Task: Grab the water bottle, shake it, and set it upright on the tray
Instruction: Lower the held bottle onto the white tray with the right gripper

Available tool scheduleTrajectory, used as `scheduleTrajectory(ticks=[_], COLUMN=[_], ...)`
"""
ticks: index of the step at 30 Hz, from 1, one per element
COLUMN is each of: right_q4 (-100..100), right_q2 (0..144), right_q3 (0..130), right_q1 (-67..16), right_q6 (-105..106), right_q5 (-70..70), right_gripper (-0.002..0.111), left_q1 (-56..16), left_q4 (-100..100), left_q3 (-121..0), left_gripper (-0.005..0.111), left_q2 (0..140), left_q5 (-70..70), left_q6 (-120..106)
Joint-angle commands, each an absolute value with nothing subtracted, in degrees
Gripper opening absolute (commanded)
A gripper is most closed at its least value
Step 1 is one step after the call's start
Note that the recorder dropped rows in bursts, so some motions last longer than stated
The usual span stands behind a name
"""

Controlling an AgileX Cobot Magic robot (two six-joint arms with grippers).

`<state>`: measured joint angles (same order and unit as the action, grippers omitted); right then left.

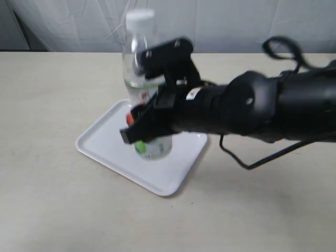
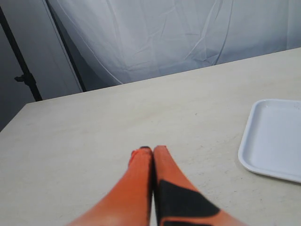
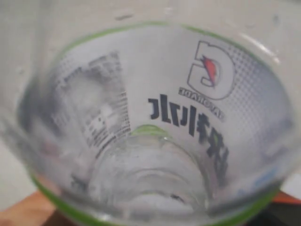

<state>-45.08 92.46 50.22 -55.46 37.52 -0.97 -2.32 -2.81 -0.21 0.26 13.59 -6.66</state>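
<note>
The water bottle (image 1: 137, 68) is upright over the white tray (image 1: 105, 144), white cap on top. Its base is well above the tray's surface. My right gripper (image 1: 143, 131) reaches in from the right and is shut on the bottle's lower labelled part. In the right wrist view the bottle (image 3: 155, 117) fills the frame, and orange fingertips (image 3: 23, 212) show at its sides. My left gripper (image 2: 151, 150) is shut with nothing in it, high over the bare table, to one side of the tray (image 2: 273, 141). It is out of the exterior view.
The beige table (image 1: 52, 199) spreads all round the tray. A white cloth backdrop (image 1: 236, 21) hangs behind its far edge. A black cable (image 1: 252, 160) loops down from the right arm.
</note>
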Motion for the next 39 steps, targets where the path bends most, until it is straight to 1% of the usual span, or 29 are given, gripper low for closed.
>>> scheduleTrajectory(ticks=[1, 2, 4, 6, 7, 8, 9, 11, 12, 13, 14, 16, 17, 19, 21, 22, 23, 24, 26, 28, 30, 31, 33, 35, 37, 39], right_q4=[-43.42, -40.4, -41.86, -55.2, -58.5, -59.63, -56.9, -43.24, -34.66, -31.77, -32.71, -43.45, -46.5, -41.26, -26.83, -21.25, -19.02, -20.91, -29.6, -29.53, -19.71, -14.14, -13.47, -22.7, -17.71, -17.87], right_q2=[91.77, 90.98, 89.82, 89.35, 89.25, 89.25, 89.4, 89.52, 89.2, 88.82, 88.24, 87.73, 87.73, 87.73, 87.73, 87.4, 87.19, 87.17, 87.78, 88.59, 88.84, 88.73, 88.73, 89.31, 89.57, 89.8], right_q3=[52.08, 52.3, 51.8, 51.75, 51.99, 52.33, 52.88, 54.49, 54.63, 54.16, 53.19, 52.21, 52.39, 53.98, 55.91, 55.92, 55.52, 54.84, 54.32, 55.0, 55.88, 55.69, 54.95, 54.9, 55.0, 53.75], right_q1=[-56.86, -57.04, -55.2, -51.55, -50.24, -49.65, -49.82, -51.58, -52.6, -52.59, -51.17, -47.86, -47.35, -48.68, -51.62, -52.21, -51.41, -49.39, -46.34, -46.89, -49.54, -50.27, -48.28, -45.37, -47.19, -47.35], right_q6=[39.94, 41.14, 41.14, 41.25, 41.25, 41.25, 41.41, 41.97, 41.98, 39.54, 35.07, 28.37, 27.96, 28.32, 30.13, 29.75, 26.44, 21.26, 15.35, 16.4, 18.99, 19.65, 15.35, 8.99, 15.38, 15.12], right_q5=[-1.19, -1.49, -8.97, -17.01, -18.23, -16.64, -11.92, -0.34, 2.42, 0.94, -4.21, -13.26, -13.62, -6.76, 3.32, 4.3, 1.91, -2.6, -7.6, -5.18, 1.26, 2.24, -1.24, -4.21, -3.3, -9.65], right_gripper=[-0.001, -0.001, -0.001, -0.001, -0.001, -0.001, -0.001, -0.001, -0.001, -0.001, -0.001, -0.001, -0.001, -0.001, -0.001, -0.001, -0.001, -0.001, -0.001, -0.001, -0.001, -0.001, -0.001, -0.001, -0.001, -0.001], left_q1=[-2.34, -2.34, -2.34, -2.34, -2.34, -2.34, -2.34, -2.34, -2.34, -2.34, -2.34, -2.34, -2.34, -2.34, -2.34, -2.34, -2.34, -2.34, -2.34, -2.34, -2.34, -2.34, -2.34, -2.34, -2.34, -2.34], left_q4=[-2.53, -2.53, -2.53, -2.53, -2.53, -2.53, -2.53, -2.53, -2.53, -2.53, -2.53, -2.53, -2.53, -2.53, -2.53, -2.53, -2.53, -2.53, -2.53, -2.53, -2.53, -2.53, -2.53, -2.53, -2.53, -2.53], left_q3=[0.0, 0.0, 0.0, 0.0, 0.0, 0.0, 0.0, 0.0, 0.0, 0.0, 0.0, 0.0, 0.0, 0.0, 0.0, 0.0, 0.0, 0.0, 0.0, 0.0, 0.0, 0.0, 0.0, 0.0, 0.0, 0.0], left_gripper=[0.0, 0.0, 0.0, 0.0, 0.0, 0.0, 0.0, 0.0, 0.0, 0.0, 0.0, 0.0, 0.0, 0.0, 0.0, 0.0, 0.0, 0.0, 0.0, 0.0, 0.0, 0.0, 0.0, 0.0, 0.0, 0.0], left_q2=[0.0, 0.0, 0.0, 0.0, 0.0, 0.0, 0.0, 0.0, 0.0, 0.0, 0.0, 0.0, 0.0, 0.0, 0.0, 0.0, 0.0, 0.0, 0.0, 0.0, 0.0, 0.0, 0.0, 0.0, 0.0, 0.0], left_q5=[13.68, 13.68, 13.68, 13.68, 13.68, 13.68, 13.68, 13.68, 13.68, 13.68, 13.68, 13.68, 13.68, 13.68, 13.68, 13.68, 13.68, 13.68, 13.68, 13.68, 13.68, 13.68, 13.68, 13.68, 13.68, 13.68], left_q6=[-6.48, -6.48, -6.48, -6.48, -6.48, -6.48, -6.48, -6.48, -6.48, -6.48, -6.48, -6.48, -6.48, -6.48, -6.48, -6.48, -6.48, -6.48, -6.48, -6.48, -6.48, -6.48, -6.48, -6.48, -6.48, -6.59])
